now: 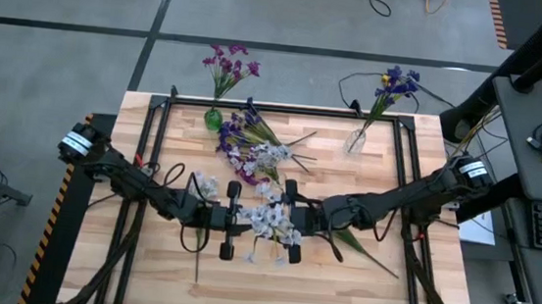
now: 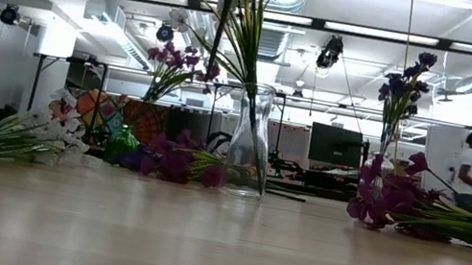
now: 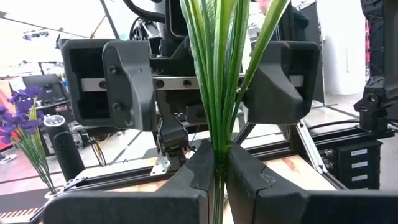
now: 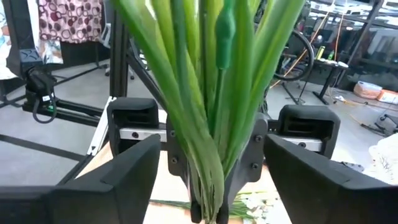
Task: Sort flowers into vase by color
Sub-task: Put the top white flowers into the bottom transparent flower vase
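Flowers: one white spray pinched by left jaws, three vases.

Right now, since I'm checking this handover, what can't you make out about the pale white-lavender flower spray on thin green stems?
Left wrist view: the left gripper is shut on the green stems; their blossoms are cut off by the top edge.
Right wrist view: the stems rise past the open right gripper; blossoms also off the top edge.
High view: the pale blossoms hide whatever stands beneath them.
Low view: what holds the spray is cut off above.
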You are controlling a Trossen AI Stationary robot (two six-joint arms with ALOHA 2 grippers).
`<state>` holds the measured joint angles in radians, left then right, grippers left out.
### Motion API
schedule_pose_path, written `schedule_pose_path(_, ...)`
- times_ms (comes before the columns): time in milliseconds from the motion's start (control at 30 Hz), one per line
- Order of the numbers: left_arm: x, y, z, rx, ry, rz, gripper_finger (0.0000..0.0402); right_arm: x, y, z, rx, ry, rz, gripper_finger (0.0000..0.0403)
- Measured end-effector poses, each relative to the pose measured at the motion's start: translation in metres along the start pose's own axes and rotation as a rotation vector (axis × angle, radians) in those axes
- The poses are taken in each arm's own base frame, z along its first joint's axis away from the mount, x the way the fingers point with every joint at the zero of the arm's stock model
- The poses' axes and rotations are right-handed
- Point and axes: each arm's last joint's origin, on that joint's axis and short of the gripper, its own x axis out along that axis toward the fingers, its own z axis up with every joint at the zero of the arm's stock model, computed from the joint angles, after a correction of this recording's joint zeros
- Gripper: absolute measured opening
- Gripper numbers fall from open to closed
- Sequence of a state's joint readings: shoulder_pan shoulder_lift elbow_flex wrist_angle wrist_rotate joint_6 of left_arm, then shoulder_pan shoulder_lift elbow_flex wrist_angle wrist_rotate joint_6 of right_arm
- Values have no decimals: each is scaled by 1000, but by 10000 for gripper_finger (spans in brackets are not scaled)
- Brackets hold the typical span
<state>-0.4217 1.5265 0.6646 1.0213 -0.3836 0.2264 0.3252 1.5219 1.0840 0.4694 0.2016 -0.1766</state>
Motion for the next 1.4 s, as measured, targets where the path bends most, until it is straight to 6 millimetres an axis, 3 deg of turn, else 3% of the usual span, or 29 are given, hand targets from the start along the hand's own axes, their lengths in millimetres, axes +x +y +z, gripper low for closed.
schedule_pose_path(433,0,0,0,-28,3,0,26,-1,0,1,28,-2,0,130)
schedule_pose_path(867,-1,0,3,-80,13,-2,195,-7,1,7,60,13,13,43)
schedule_pose_path(1067,-10,3,11,-110,85,-23,237,-28,-6,22,123,66,18,29)
schedule_pose_path(1400,-50,26,46,-163,243,-43,232,-79,-41,50,112,138,-192,29)
